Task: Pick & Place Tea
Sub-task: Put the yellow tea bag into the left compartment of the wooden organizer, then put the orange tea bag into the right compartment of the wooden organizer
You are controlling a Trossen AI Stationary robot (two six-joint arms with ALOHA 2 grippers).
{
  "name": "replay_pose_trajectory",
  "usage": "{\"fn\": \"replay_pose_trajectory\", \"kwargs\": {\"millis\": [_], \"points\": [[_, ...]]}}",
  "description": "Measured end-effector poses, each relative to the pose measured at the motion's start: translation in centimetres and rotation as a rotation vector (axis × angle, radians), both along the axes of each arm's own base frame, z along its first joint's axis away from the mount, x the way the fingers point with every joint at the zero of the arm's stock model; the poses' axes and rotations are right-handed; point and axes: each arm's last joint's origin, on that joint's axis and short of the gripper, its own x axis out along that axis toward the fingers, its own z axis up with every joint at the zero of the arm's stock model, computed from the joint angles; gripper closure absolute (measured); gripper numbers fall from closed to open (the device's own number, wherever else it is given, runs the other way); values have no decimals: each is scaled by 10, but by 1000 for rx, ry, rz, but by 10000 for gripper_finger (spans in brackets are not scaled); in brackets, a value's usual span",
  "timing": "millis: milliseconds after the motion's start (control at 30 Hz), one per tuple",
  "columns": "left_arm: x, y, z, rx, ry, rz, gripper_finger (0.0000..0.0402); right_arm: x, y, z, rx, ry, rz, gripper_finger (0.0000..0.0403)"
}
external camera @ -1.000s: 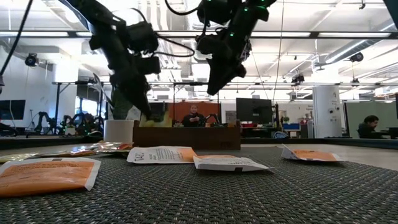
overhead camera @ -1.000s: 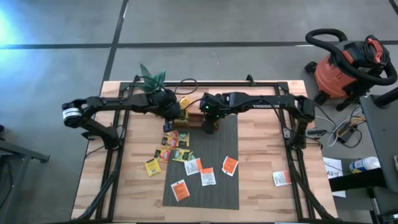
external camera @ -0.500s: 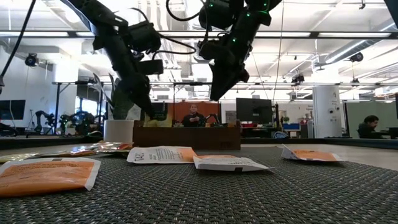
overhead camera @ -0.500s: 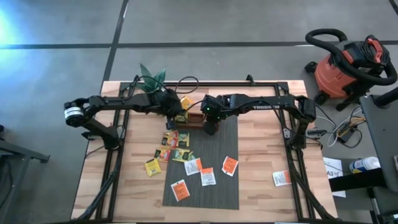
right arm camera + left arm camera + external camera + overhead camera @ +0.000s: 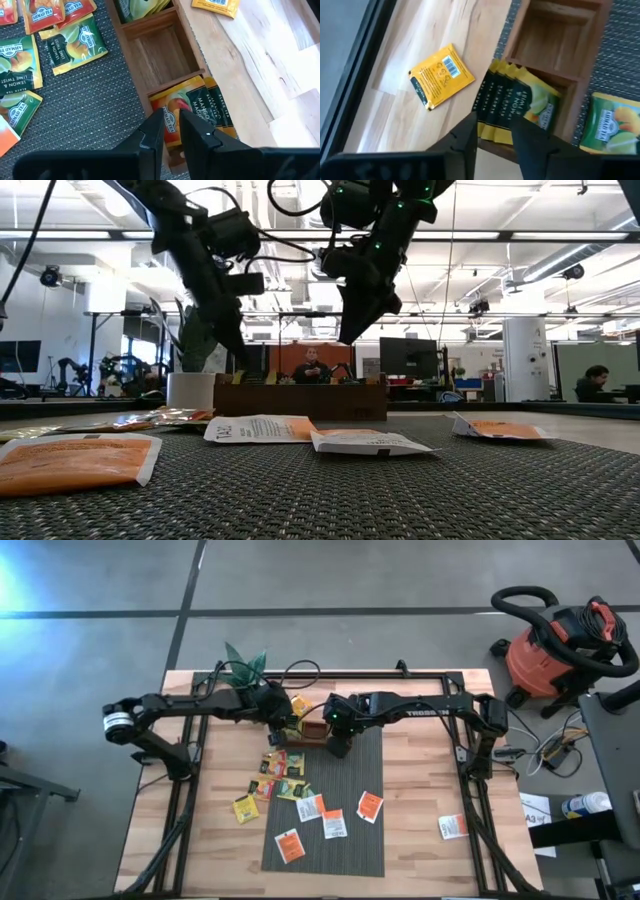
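— What differs from a second ago?

— My left gripper (image 5: pixel 495 125) has let go: its jaws were shut and now stand partly open over the wooden tray (image 5: pixel 545 79), with the lemon sachets (image 5: pixel 520 102) lying in the compartment under them. My right gripper (image 5: pixel 171 117) has sunk a little lower. It is narrow, but not closed on the mango sachet (image 5: pixel 192 102), which sits in an end compartment of the tray.

— Where is the rest of the tea?

— In the high view, the loose sachets (image 5: pixel 334 823) are scattered below the tray in the middle of the frame, some on the grey mat (image 5: pixel 365 770) and some on bare wood. One yellow sachet (image 5: pixel 440 75) lies on the table (image 5: pixel 420 780) just beside the tray. One orange-and-white sachet (image 5: pixel 452 827) lies well apart at the lower right.

— How much room do you have?

— The two grippers are close together over the tray, at the mat's upper edge. The compartment between them is bare. Black frame rails (image 5: pixel 185 810) run down both sides of the table, under my arms.

— And around you?

— It is a pale wood tabletop on a grey floor. There is a potted plant (image 5: pixel 243 665) at the table's upper left and a red vacuum (image 5: pixel 560 645) at the upper right. In the low view a person (image 5: pixel 313 365) sits far back in the room.
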Motion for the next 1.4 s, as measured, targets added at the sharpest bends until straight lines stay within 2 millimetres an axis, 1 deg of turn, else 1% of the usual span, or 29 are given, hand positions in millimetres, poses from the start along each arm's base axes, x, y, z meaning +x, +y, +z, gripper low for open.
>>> {"fn": "replay_pose_trajectory", "kwargs": {"millis": [67, 167, 300, 433, 567, 700, 800, 933, 1067, 1167, 1267, 1400], "points": [[0, -3, 6, 1, -2, -8, 279, 0, 0, 0, 0, -1, 0, 346], [-2, -8, 17, 6, -14, -9, 276, 0, 0, 0, -1, -1, 4, 346], [-9, -19, 45, -32, -85, 64, 275, 0, 0, 1, -2, -4, 4, 346], [-23, -39, 72, -126, -234, 165, 275, -2, 0, 7, -5, -23, 8, 346], [-41, -64, 85, -242, -366, 219, 275, -2, 0, 9, -1, -36, 10, 346], [-59, -91, 87, -343, -443, 243, 275, -3, 0, 11, 6, -42, -3, 346], [-69, -109, 85, -352, -496, 296, 275, -5, 0, 16, 16, -62, -29, 346], [-80, -120, 76, -321, -563, 432, 275, -10, -4, 27, 32, -113, -140, 346], [-83, -121, 60, -370, -550, 512, 275, -11, -22, 32, 79, -194, -287, 346], [-82, -119, 51, -365, -531, 540, 275, -12, -42, 34, 180, -268, -375, 346], [-83, -115, 45, -352, -521, 568, 275, -12, -62, 30, 285, -315, -440, 346], [-84, -104, 38, -331, -512, 630, 275, -12, -83, 24, 296, -353, -476, 346]]}}
